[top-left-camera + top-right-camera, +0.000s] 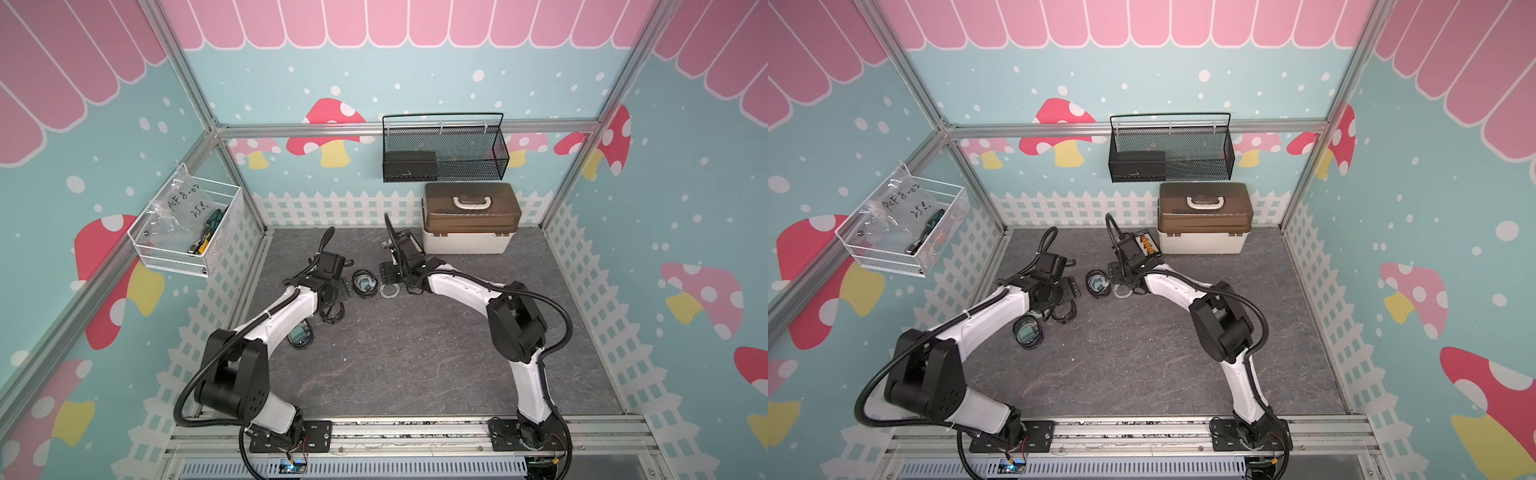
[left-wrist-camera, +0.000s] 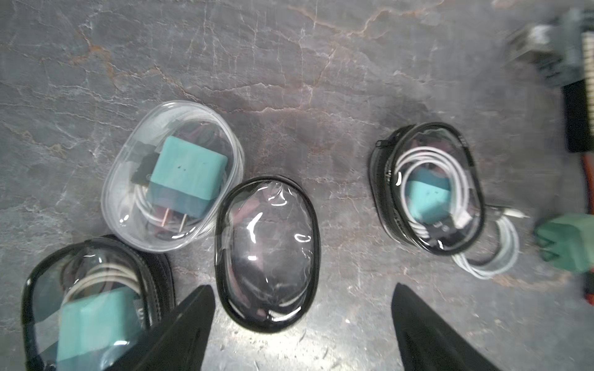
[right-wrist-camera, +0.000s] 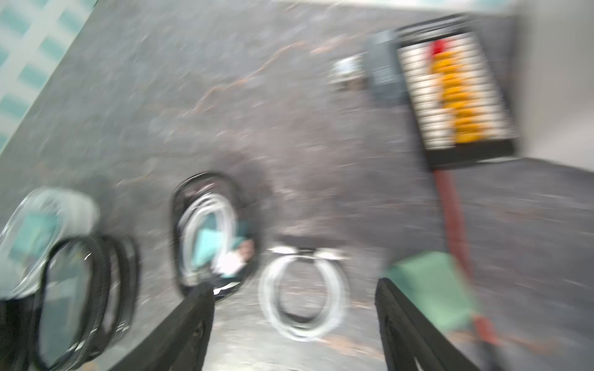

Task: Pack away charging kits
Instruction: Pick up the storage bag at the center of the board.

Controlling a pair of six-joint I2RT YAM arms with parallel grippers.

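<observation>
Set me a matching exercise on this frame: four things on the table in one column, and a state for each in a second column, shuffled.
Things:
1. clear case
2. middle pouch
3. white coil
4. box

States:
a. brown lid shut
b. no adapter shows inside
c. lies loose, in no pouch
d. holds a teal adapter

Pairs: 1-d; 2-b; 3-c; 4-a

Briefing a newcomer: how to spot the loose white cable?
Start at the brown-lidded white box at the back. On the floor in front of it, beside a black-rimmed clear pouch, lies a white cable coil. No other white coil lies outside a pouch.
</observation>
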